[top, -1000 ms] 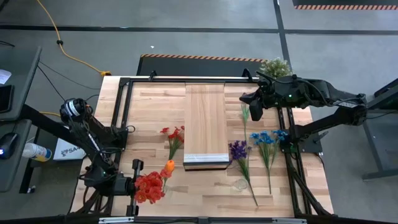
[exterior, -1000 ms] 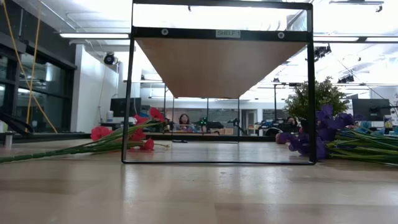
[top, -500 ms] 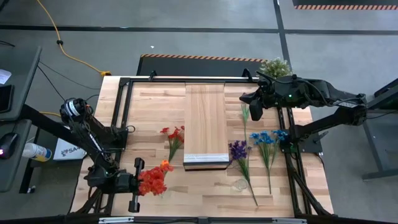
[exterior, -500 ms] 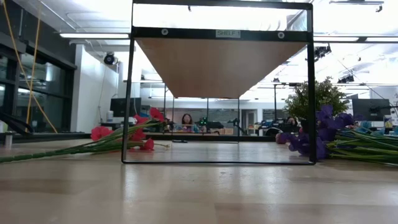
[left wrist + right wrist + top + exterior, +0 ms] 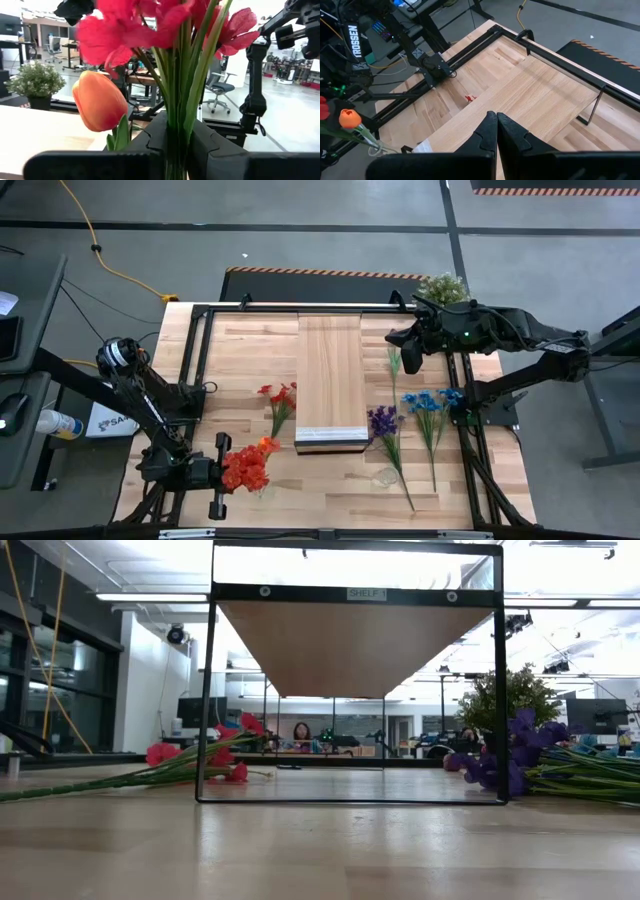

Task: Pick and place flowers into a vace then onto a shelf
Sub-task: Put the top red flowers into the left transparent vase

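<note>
The left tool [image 5: 175, 145], at seven o'clock on the table [image 5: 330, 490], grips the red and orange flowers [image 5: 245, 468] by their stems. A loosening grip risks dropping them. The right tool [image 5: 496, 131] is shut and empty at one o'clock.

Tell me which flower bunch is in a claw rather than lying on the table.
The red-and-orange bunch, upright in the left claw; the red, purple and blue bunches lie flat.

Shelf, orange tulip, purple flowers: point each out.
shelf [image 5: 330, 370], high view, on the bare middle of its wood top.
orange tulip [image 5: 99, 102], left wrist view, on the middle of its closed head.
purple flowers [image 5: 382, 420], high view, on the cluster of heads right of the shelf.
</note>
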